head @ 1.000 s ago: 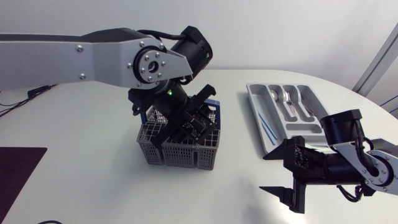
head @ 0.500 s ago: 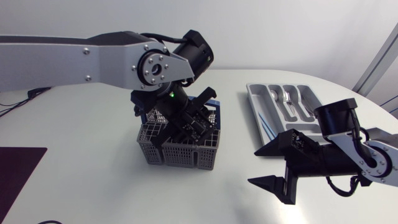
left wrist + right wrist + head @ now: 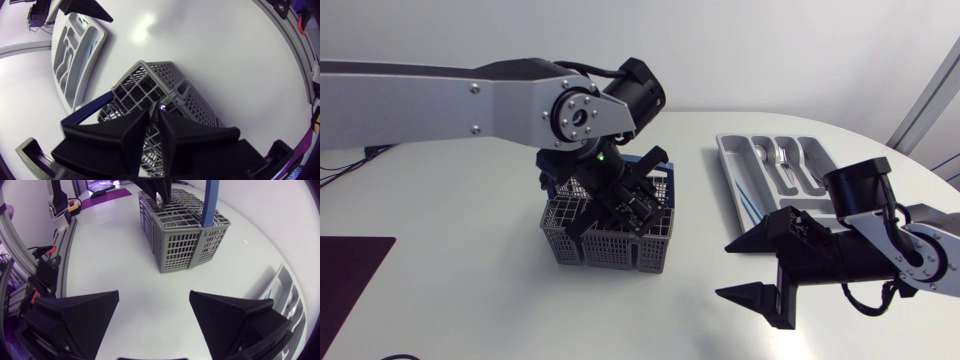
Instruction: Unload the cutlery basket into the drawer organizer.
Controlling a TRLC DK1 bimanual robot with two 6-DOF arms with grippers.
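The grey cutlery basket (image 3: 610, 238) (image 3: 150, 82) (image 3: 180, 235) with a blue handle (image 3: 655, 160) (image 3: 210, 202) stands mid-table. My left gripper (image 3: 620, 205) (image 3: 157, 107) reaches down into its compartments. Its fingers are drawn almost together on a pale piece of cutlery (image 3: 159, 200), of which only the end shows. The grey drawer organizer (image 3: 735, 180) (image 3: 75, 55) (image 3: 286, 287) lies at the right rear, with silver cutlery (image 3: 785, 160) in it. My right gripper (image 3: 723, 270) (image 3: 154, 310) hovers wide open and empty to the right of the basket, pointing at it.
A dark purple mat (image 3: 350, 270) lies at the table's front left corner. A black cable (image 3: 370, 150) runs along the left rear edge. Bare white tabletop separates the basket from the organizer.
My right arm has swung left, bringing its open gripper closer to the basket. The left gripper's fingers have drawn together inside the basket.
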